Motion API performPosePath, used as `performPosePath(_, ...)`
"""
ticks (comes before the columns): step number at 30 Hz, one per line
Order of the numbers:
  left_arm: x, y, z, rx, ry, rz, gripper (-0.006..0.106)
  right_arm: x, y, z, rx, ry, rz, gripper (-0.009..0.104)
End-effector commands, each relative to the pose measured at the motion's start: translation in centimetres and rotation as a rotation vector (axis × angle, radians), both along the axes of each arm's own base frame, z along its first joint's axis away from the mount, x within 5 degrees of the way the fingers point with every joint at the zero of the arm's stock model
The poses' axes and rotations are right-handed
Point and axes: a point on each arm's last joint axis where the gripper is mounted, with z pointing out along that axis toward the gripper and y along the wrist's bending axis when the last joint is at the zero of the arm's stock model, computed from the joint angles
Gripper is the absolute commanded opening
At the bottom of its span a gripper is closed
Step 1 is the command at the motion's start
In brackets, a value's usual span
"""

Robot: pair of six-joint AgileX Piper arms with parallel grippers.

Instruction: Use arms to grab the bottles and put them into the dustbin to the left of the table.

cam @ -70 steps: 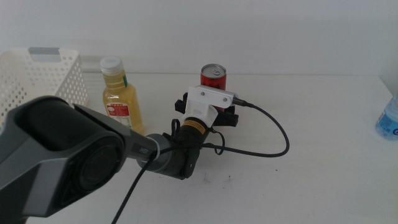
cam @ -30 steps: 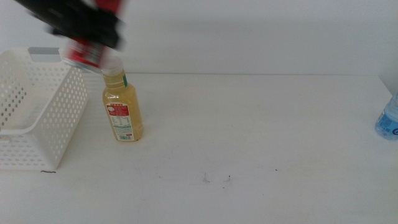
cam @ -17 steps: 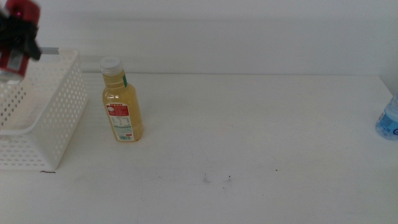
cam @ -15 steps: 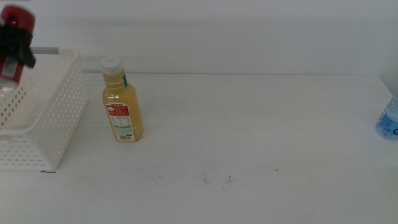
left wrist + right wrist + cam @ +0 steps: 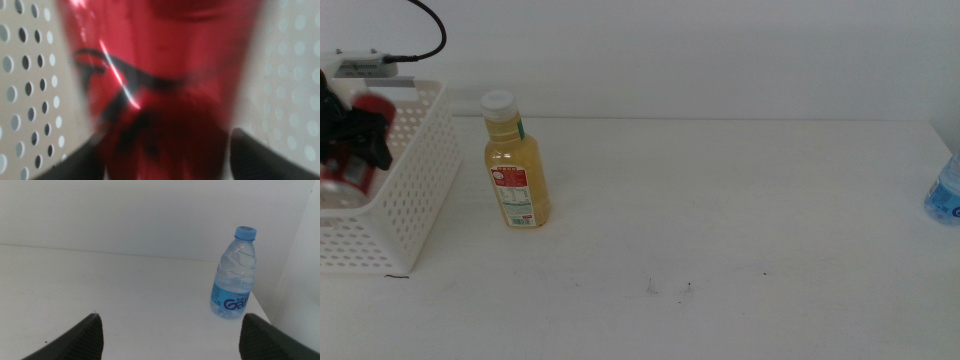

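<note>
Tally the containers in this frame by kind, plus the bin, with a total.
Yellow juice bottle: 1
Red can, held in the left end effector inside the bin: 1
Clear water bottle: 1
White perforated dustbin: 1
Total: 4

The white table (image 5: 740, 220) carries the perforated white dustbin (image 5: 405, 195) at its left edge, the yellow juice bottle (image 5: 516, 165) standing upright just beside it, and the clear water bottle (image 5: 946, 190) upright at the far right edge.
</note>
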Motion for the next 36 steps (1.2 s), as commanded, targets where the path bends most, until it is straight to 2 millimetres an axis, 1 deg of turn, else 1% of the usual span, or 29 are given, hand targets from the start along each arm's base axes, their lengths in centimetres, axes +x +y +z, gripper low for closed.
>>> performPosePath(1,0.2,-0.1,0.6,0.003,-0.032,-0.002,0.091,0.0,-0.1,0.0,-0.009,-0.009,-0.008,0.079)
performPosePath(2,0.2,-0.1,0.6,0.0,-0.033,-0.002,0.094,0.0,-0.1,0.0,-0.009,-0.009,-0.008,0.079)
performPosePath(5,0.2,-0.4,1.2,-0.013,-0.048,0.003,0.094,0.0,-0.1,0.0,-0.009,-0.009,-0.008,0.079)
performPosePath(6,0.0,-0.4,1.9,-0.011,-0.064,0.003,0.094,0.0,-0.1,0.0,-0.009,-0.009,-0.008,0.079)
performPosePath(8,-0.4,-0.8,3.7,0.0,-0.099,0.01,0.094,0.0,-0.1,0.0,-0.009,-0.009,-0.008,0.079)
performPosePath(10,-1.4,-1.6,6.7,0.027,-0.158,0.012,0.094,0.0,-0.1,0.0,-0.009,-0.009,-0.008,0.079)
performPosePath(12,-2.7,-2.9,9.2,0.067,-0.194,0.012,0.094,0.0,-0.1,0.0,-0.009,-0.009,-0.008,0.079)
performPosePath(14,-4.3,-4.6,11.5,0.127,-0.264,0.027,0.094,0.0,-0.1,0.0,-0.009,-0.009,-0.008,0.079)
performPosePath(15,-5.1,-5.5,12.3,0.147,-0.295,0.027,0.094,0.0,-0.1,0.0,-0.009,-0.009,-0.008,0.079)
performPosePath(17,-7.5,-7.9,13.7,0.166,-0.383,-0.002,0.094,0.0,-0.1,0.0,-0.009,-0.009,-0.008,0.079)
performPosePath(18,-8.5,-8.8,14.2,0.16,-0.431,-0.006,0.094,0.0,-0.1,0.0,-0.009,-0.009,-0.008,0.079)
performPosePath(21,-12.6,-12.2,14.9,0.121,-0.629,-0.033,0.094,0.0,-0.1,0.0,-0.009,-0.009,-0.008,0.079)
performPosePath(23,-15.5,-13.9,14.5,0.088,-0.737,-0.046,0.094,0.0,-0.1,0.0,-0.009,-0.009,-0.008,0.079)
performPosePath(24,-16.6,-14.5,14.1,0.076,-0.773,-0.051,0.094,0.0,-0.1,0.0,-0.009,-0.009,-0.008,0.079)
performPosePath(26,-19.3,-15.6,12.6,0.03,-0.851,-0.06,0.094,0.0,-0.1,0.0,-0.009,-0.009,-0.008,0.079)
performPosePath(27,-20.3,-15.9,11.9,0.017,-0.882,-0.066,0.094,0.0,-0.1,0.0,-0.009,-0.009,-0.008,0.079)
performPosePath(30,-23.6,-16.5,8.4,-0.062,-1.012,-0.07,0.094,0.0,-0.1,0.0,-0.009,-0.009,-0.008,0.079)
performPosePath(32,-25.4,-16.4,5.8,-0.103,-1.095,-0.065,0.094,0.0,-0.1,0.0,-0.009,-0.009,-0.008,0.079)
performPosePath(36,-28.4,-15.8,0.8,-0.144,-1.207,-0.044,0.094,0.0,-0.1,0.0,-0.009,-0.009,-0.008,0.079)
